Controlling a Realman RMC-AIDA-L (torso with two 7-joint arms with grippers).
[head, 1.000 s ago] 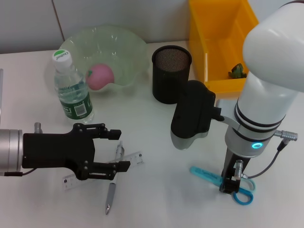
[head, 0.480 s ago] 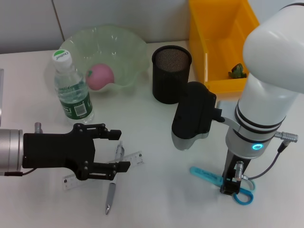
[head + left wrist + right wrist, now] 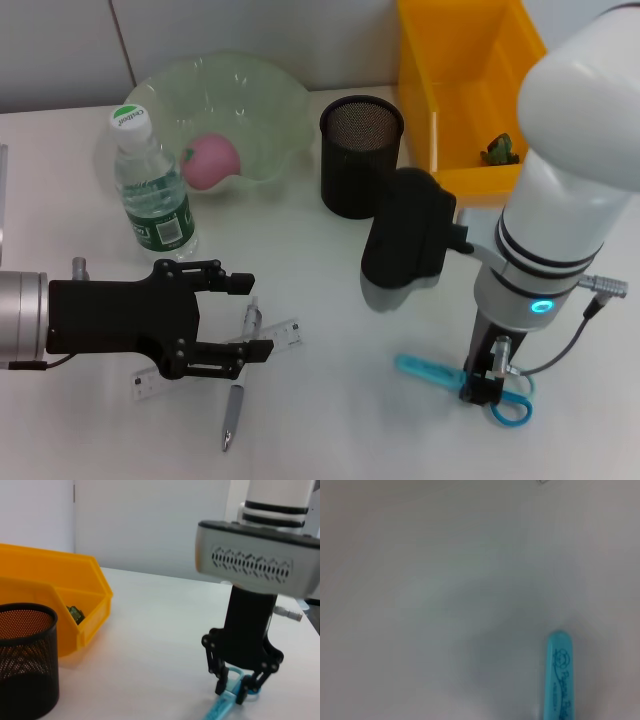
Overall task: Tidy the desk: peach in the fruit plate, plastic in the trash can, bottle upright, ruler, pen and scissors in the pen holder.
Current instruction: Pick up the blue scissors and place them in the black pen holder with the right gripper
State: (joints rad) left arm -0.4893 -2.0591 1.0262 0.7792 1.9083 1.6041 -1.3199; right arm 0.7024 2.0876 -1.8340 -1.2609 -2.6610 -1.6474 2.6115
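Head view | right tool pinching scissors | left tool spread above pen

The clear plastic water bottle stood left of the black mesh pen holder; behind them the translucent green fruit plate held the pink peach.

My right gripper points straight down, fingers pinched on the scissors; my left gripper hovers level, fingers spread.
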